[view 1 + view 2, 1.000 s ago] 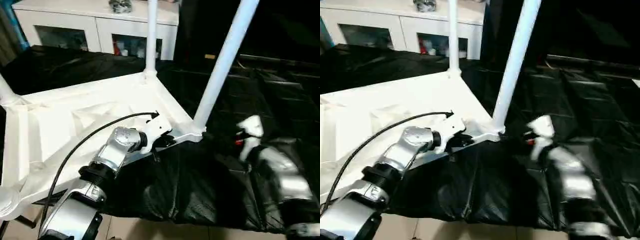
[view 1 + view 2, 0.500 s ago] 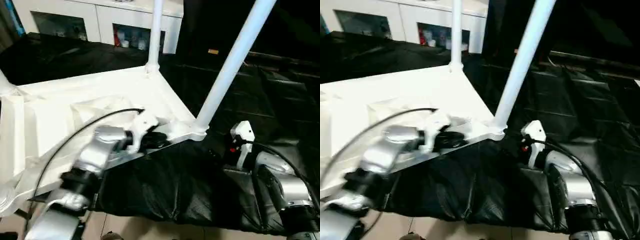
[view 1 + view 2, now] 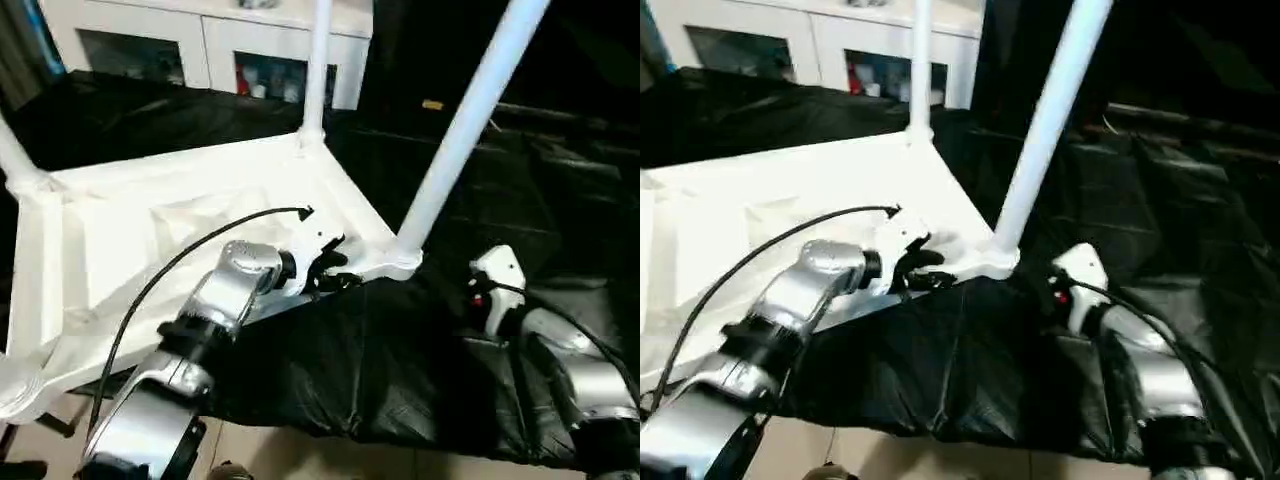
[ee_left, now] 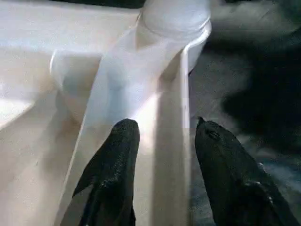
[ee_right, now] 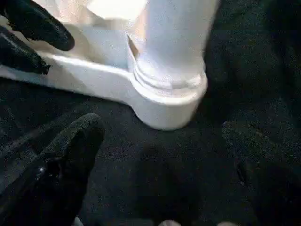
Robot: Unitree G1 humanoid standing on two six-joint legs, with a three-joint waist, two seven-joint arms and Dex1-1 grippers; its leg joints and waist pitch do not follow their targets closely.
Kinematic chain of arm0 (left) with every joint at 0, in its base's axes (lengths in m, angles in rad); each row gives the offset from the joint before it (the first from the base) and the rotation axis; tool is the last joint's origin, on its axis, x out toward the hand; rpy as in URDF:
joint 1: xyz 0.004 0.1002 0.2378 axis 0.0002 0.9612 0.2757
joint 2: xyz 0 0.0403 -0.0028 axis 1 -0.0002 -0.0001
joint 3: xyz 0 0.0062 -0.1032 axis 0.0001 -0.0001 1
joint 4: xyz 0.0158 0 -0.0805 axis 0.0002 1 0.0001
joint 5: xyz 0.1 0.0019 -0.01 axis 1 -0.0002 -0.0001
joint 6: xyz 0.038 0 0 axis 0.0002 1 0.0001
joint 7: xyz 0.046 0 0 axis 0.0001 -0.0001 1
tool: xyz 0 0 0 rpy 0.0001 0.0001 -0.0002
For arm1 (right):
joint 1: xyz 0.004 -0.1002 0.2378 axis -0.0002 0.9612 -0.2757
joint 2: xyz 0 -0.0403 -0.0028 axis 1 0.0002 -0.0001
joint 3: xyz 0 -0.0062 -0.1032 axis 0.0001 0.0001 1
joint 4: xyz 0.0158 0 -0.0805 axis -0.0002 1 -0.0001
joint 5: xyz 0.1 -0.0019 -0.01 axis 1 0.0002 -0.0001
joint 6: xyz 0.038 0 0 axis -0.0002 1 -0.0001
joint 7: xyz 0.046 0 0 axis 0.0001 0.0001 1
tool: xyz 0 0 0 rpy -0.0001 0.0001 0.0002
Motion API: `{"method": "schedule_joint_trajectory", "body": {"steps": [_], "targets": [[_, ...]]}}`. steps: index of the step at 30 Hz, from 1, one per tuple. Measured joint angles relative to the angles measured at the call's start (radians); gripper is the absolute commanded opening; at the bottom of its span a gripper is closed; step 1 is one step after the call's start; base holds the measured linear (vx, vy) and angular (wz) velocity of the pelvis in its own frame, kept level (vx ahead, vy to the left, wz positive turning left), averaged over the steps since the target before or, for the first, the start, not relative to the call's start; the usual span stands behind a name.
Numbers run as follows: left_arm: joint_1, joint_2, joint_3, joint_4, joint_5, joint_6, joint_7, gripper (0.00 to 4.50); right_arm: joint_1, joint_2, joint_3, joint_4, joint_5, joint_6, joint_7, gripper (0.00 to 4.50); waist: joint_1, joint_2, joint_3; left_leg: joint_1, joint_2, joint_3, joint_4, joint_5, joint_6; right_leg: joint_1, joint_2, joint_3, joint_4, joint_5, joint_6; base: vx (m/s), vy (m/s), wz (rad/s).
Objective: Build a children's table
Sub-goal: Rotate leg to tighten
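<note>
We ease left gripper point(image 3: 335, 268) jaws, parted astride table top point(image 3: 150, 240) rim, in to grip it; right gripper point(image 5: 160, 155) jaws wide, empty beside leg point(image 3: 460, 130).

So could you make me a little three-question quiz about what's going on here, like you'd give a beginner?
1. True or false: the white plastic table top lies upside down on the black sheet, with white round tube legs pointing up.
2. Which gripper has its black fingers on either side of the table top's edge rail? A) left gripper B) right gripper
3. Fill in: the right gripper, jaws wide open, faces the rounded corner ______ that holds the nearest leg.

Key: 1 true; 2 A; 3 socket
</note>
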Motion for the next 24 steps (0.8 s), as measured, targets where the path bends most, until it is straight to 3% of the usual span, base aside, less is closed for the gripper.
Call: {"method": "schedule_joint_trajectory", "body": {"steps": [4, 6, 19, 20, 24], "targets": [[-0.036, -0.011, -0.008, 0.06, 0.013, -0.006, 0.031, 1.78, 0.004, -0.001, -0.004, -0.013, 0.0, 0.003, -0.011, 4.5, -0.006, 0.011, -0.002, 0.0, 0.0, 0.0, 0.0, 0.001, 0.001, 0.001, 0.0, 0.0, 0.0, 0.0, 0.0, 0.0, 0.0, 0.0], [-0.039, -0.011, -0.007, 0.07, 0.013, -0.01, 0.037, 1.48, 0.008, -0.001, -0.007, -0.034, 0.001, 0.004, -0.016, 4.5, -0.01, 0.015, -0.003, 0.001, 0.0, 0.0, 0.0, 0.001, 0.001, 0.002, 0.0, 0.0, 0.001, 0.001, 0.0, 0.0, 0.0, 0.0], [-0.066, -0.007, -0.025, 0.129, 0.014, -0.047, -0.009, 0.52, 0.018, -0.002, -0.008, -0.043, 0.008, 0.014, -0.014, 4.5, -0.012, 0.02, -0.004, 0.0, 0.0, 0.0, 0.002, 0.002, 0.002, 0.002, 0.0, 0.0, 0.0, 0.002, -0.001, 0.0, 0.0, 0.0], [-0.066, -0.004, -0.027, 0.129, 0.017, -0.053, -0.016, 0.25, 0.015, -0.002, -0.008, -0.043, 0.01, 0.018, -0.006, 4.5, -0.012, 0.02, -0.004, 0.0, 0.0, 0.0, 0.002, 0.002, 0.002, 0.002, 0.0, 0.0, 0.0, 0.002, -0.001, 0.0, 0.0, 0.0], [-0.067, 0.004, -0.028, 0.135, 0.019, -0.067, -0.044, 0.08, -0.001, -0.002, -0.002, -0.041, 0.016, 0.024, 0.02, 4.5, -0.013, 0.02, -0.004, 0.0, 0.0, 0.0, 0.002, 0.002, 0.002, 0.002, 0.0, 0.0, 0.001, 0.002, -0.001, 0.0, 0.0, 0.0]]}}
